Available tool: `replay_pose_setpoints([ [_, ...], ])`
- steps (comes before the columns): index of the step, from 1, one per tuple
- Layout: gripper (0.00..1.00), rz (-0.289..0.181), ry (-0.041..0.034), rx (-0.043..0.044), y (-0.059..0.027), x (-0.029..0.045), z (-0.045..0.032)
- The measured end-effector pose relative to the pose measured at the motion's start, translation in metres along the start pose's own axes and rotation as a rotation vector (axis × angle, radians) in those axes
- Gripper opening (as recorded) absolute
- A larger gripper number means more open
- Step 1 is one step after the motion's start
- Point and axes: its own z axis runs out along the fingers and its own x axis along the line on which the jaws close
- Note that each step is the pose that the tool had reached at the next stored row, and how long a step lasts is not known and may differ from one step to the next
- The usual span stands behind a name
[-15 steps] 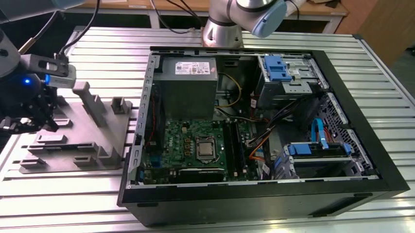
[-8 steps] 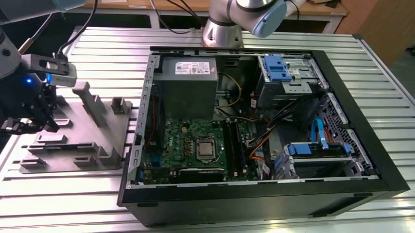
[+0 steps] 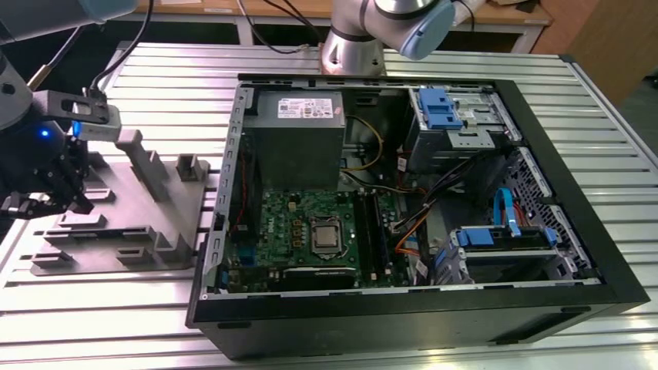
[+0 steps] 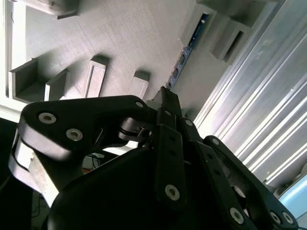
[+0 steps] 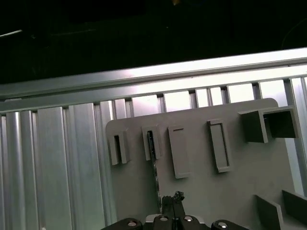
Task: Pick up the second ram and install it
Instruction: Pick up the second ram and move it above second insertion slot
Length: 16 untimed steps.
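Gripper (image 3: 52,200): low over the grey fixture plate (image 3: 123,220) at the exterior view's left, well apart from the open computer case (image 3: 411,320).
Grip: fingers (image 4: 168,143) pressed together in both wrist views, tips meeting in one narrow point; nothing is pinched between them.
Second ram (image 4: 188,50): on the fixture plate, standing on its long edge, far end seated in a slotted grey block (image 5: 151,143); near end past the fingertips, which are at the ram's middle part, touching or just beside, cannot tell which.
Ram's look: thin blue-green edge in the second wrist view, a thin dark line in the first wrist view.
Fixture plate: flat grey base with several upright blocks and slotted holders; a taller stepped block (image 3: 144,166) near its far side.
Table (image 3: 432,65): ridged aluminium profiles under both plate and case.
Case interior: green motherboard (image 3: 298,223) with processor socket (image 3: 327,239) near its middle, grey power supply (image 3: 298,116) beside it, blue drive latch (image 3: 437,108) in the far corner, orange and blue cables across the middle.
Arm base (image 3: 355,42): on the table behind the case.
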Motion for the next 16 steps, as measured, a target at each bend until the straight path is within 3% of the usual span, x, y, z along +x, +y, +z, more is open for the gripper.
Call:
replay_pose_setpoints([
  [16, 0.1, -0.004, 0.0, 0.0002, -0.001, 0.0031, 0.007],
])
